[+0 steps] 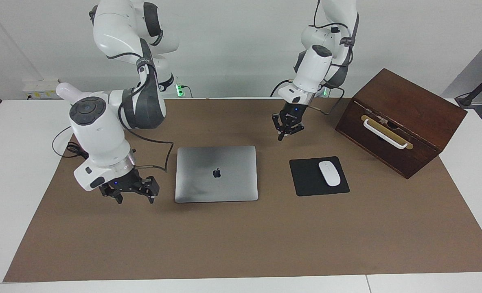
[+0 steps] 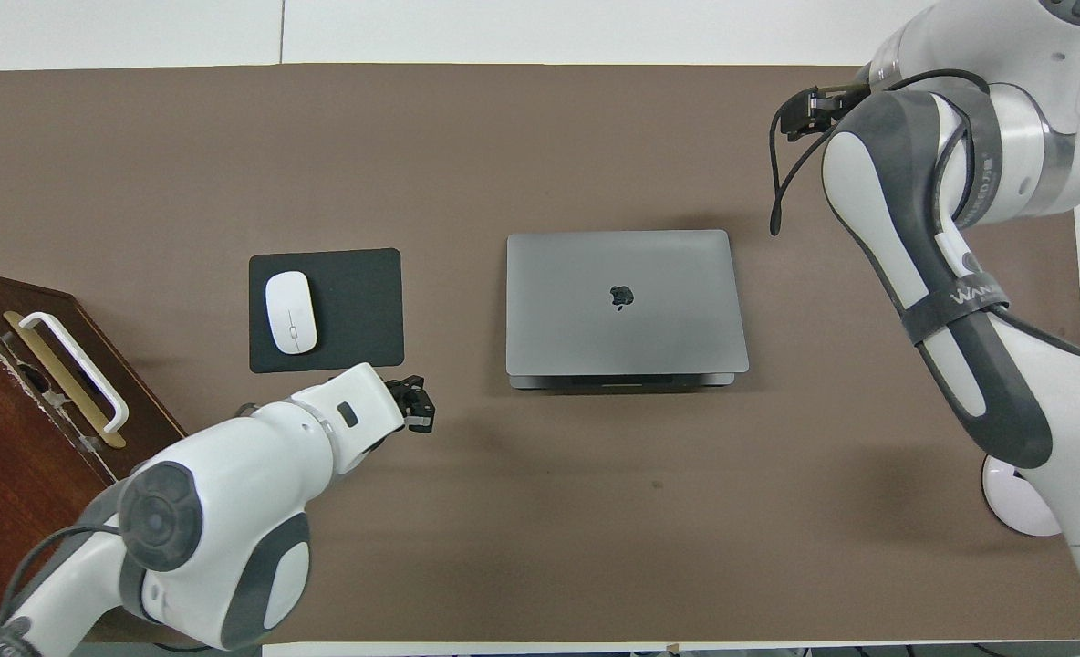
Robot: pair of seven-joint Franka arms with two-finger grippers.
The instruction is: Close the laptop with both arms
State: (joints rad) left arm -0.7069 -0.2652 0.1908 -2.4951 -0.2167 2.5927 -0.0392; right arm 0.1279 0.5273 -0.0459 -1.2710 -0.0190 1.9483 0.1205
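The laptop lies shut and flat near the middle of the brown mat, its lid with the dark logo facing up and its long axis running along the table from one arm's end to the other. Neither arm touches it. The right gripper hangs high over the mat off the laptop's corner farthest from the robots toward the right arm's end, fingers spread apart and holding nothing. The left gripper is raised over the mat, off the laptop's corner nearest the robots toward the left arm's end, its fingertips together and empty. The closing looks done, so any coming move is probably a retreat; the left gripper is the closer of the two to the laptop. The mouse sits on its black pad beside the laptop, with the wooden box at the mat's corner.
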